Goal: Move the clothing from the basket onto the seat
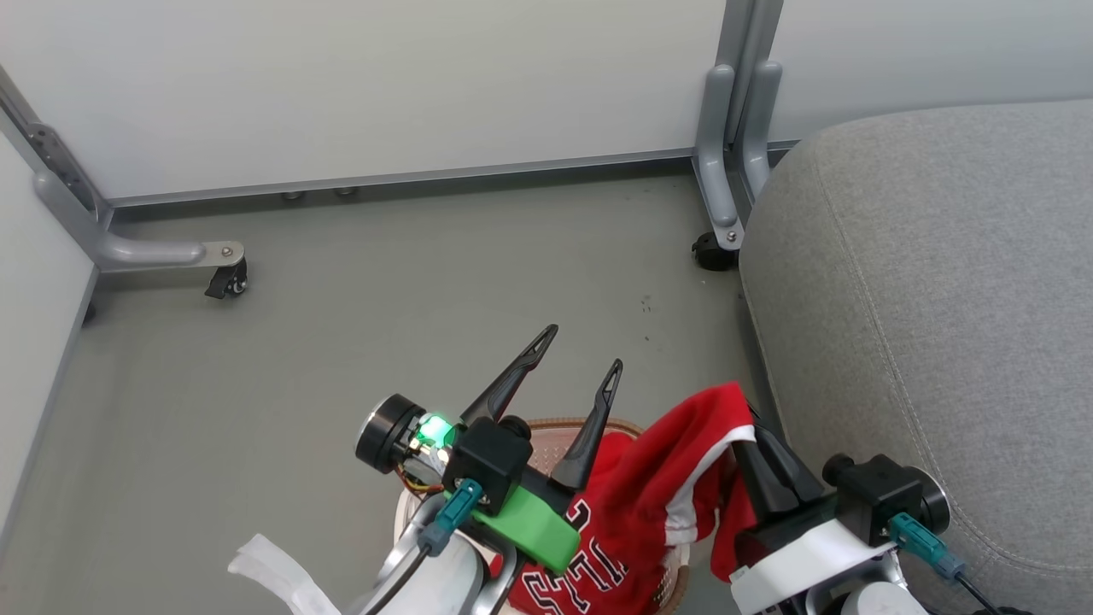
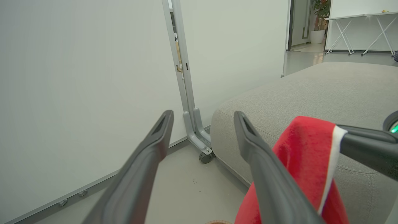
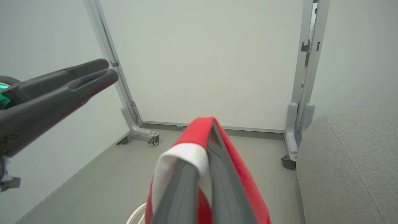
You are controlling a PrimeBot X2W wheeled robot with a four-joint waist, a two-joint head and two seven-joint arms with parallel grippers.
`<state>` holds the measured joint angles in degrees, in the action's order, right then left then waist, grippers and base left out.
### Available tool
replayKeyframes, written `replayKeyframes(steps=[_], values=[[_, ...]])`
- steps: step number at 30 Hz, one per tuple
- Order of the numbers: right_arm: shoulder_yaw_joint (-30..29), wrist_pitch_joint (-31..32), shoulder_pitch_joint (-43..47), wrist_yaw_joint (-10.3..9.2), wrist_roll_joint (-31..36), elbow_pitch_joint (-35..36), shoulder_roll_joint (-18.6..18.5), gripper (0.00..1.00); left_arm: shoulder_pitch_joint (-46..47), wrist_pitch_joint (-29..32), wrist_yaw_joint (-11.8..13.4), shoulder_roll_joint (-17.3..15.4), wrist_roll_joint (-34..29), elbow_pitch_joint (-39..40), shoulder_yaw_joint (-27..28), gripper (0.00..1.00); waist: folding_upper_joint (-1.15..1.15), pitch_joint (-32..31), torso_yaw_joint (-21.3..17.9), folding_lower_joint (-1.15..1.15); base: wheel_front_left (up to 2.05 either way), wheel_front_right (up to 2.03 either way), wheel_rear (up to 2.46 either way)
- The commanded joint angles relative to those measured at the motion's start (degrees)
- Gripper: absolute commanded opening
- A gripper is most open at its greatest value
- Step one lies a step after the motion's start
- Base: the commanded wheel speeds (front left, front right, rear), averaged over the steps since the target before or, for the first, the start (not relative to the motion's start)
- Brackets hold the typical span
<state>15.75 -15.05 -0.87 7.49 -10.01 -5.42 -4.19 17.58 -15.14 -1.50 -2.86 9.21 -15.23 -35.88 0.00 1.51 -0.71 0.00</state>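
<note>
Draping over the right gripper (image 3: 203, 146), the red garment (image 1: 675, 461) seems pinched.

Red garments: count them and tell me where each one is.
2. The white-trimmed red garment hangs from the shut right gripper, beside the seat; the lettered jersey lies in the basket. Others may be hidden beneath.
</note>
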Motion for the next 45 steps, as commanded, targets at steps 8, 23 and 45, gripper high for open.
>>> replayKeyframes(steps=[8,23,45], values=[[-0.38,-0.19,-0.64,0.0,-0.01,0.57,0.17,0.0,-0.57,-0.01,-0.33,-0.05,-0.46,-0.39,0.33,1.0,0.0,0.53,-0.16,0.0,0.0,0.0,0.0],[-1.92,-0.19,-3.15,0.0,0.63,3.84,0.14,0.0,-1.03,0.02,0.02,-0.76,-1.77,0.14,3.25,1.0,0.0,4.82,-4.18,0.0,0.0,0.0,0.0],[-6.09,-0.19,-3.49,0.0,1.51,13.29,1.15,0.0,-4.46,0.01,-2.63,-6.17,-5.35,5.7,9.35,1.0,0.0,14.78,-19.98,0.0,0.0,0.0,0.0]])
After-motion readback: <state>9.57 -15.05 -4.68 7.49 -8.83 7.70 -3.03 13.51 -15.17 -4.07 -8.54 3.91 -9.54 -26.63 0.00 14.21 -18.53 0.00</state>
